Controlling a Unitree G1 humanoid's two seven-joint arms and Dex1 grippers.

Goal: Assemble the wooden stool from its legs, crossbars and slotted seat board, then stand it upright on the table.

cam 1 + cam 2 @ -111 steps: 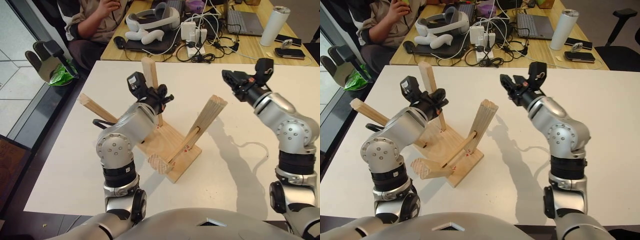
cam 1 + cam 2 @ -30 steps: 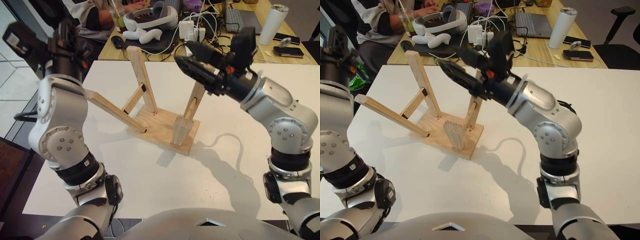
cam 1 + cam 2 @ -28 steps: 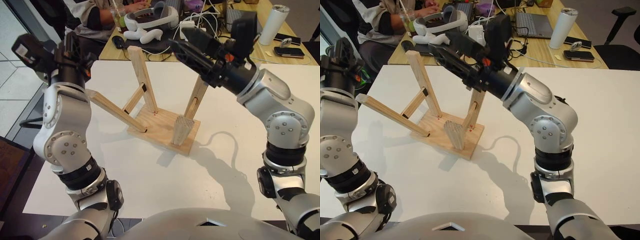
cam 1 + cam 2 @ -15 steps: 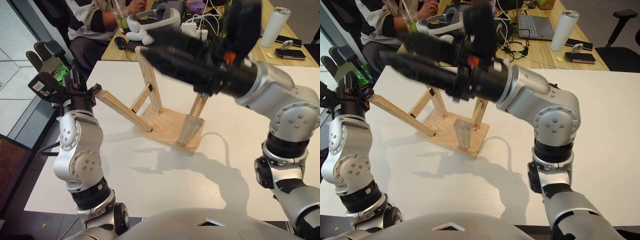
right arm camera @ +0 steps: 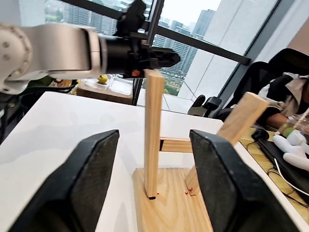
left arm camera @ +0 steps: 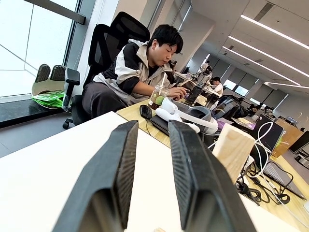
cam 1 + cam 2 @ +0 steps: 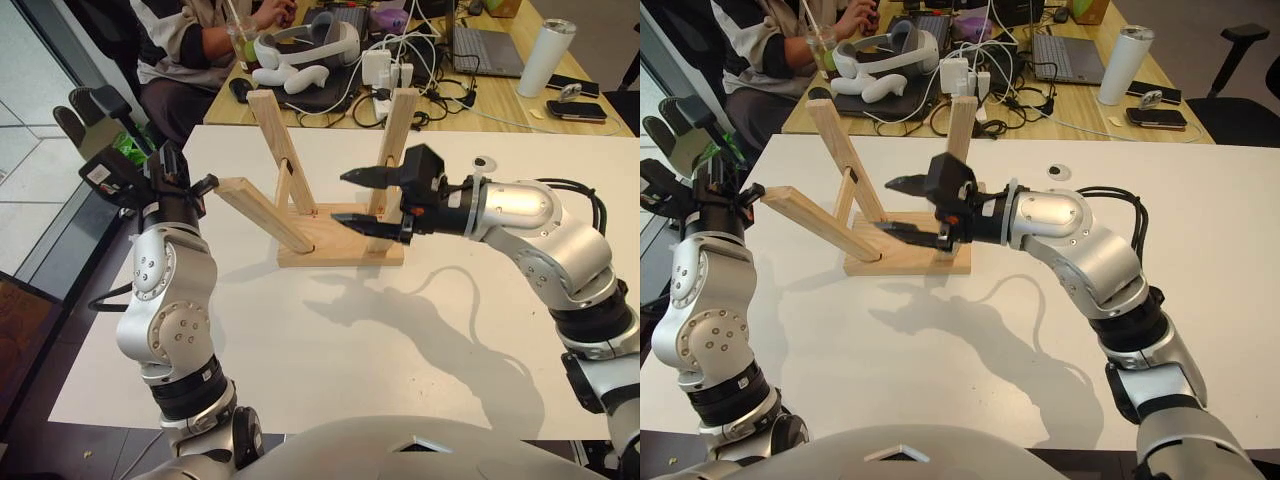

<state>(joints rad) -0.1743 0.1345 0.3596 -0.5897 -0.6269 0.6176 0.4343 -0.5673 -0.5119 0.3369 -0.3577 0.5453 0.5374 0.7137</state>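
The wooden stool lies upside down, its seat board (image 7: 340,256) flat on the white table (image 7: 330,370). Two legs (image 7: 280,140) (image 7: 398,125) rise from the board. A third leg (image 7: 265,212) leans out to the left, and a crossbar (image 5: 176,144) joins two legs. My right gripper (image 7: 340,196) is open just in front of the board, level with the legs and touching nothing. In the right wrist view one leg (image 5: 153,135) stands farther off between the fingers (image 5: 91,183). My left gripper (image 7: 203,183) hovers by the leaning leg's outer end, fingers (image 6: 120,179) slightly apart, holding nothing.
Behind the table stands a desk with a headset (image 7: 305,45), cables, a laptop and a white tumbler (image 7: 537,55); a person sits there. A small round white part (image 7: 1059,172) lies right of the stool. The table's left edge runs close under my left gripper.
My right arm has come down from close before the camera to just in front of the stool, gripper open. The stool has turned and its board lies flat. My left gripper stays by the leaning leg's end.
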